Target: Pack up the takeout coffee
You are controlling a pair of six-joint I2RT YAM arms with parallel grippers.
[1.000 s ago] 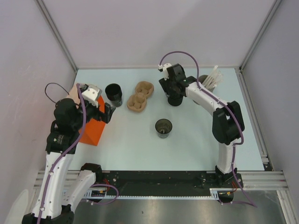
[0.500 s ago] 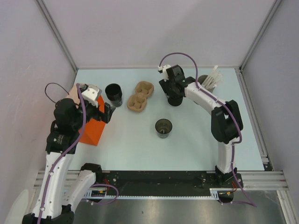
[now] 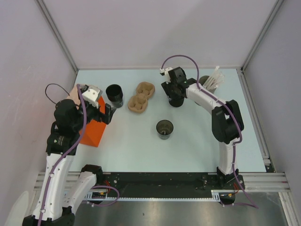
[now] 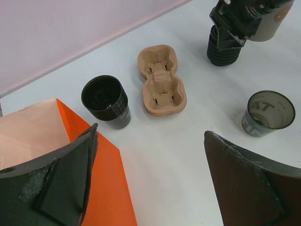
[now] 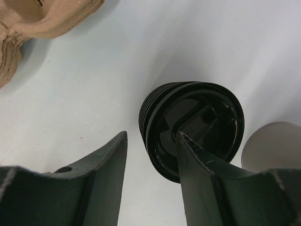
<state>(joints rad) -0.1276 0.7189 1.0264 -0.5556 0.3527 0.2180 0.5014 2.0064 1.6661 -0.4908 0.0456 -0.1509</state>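
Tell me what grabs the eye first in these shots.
The bright orange paper bag on the left stands out most, with the left claw spread wide by its open mouth. At the far middle, the right claw hangs over the stack of black lids, jaws apart. Between them lies the brown pulp cup carrier.

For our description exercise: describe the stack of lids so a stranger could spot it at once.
Find the brown pulp carrier at the back of the table. Just right of it stands the stack of lids, black and ribbed. Unlike the open black cup left of the carrier and the translucent grey cup, it is made up only of lids.
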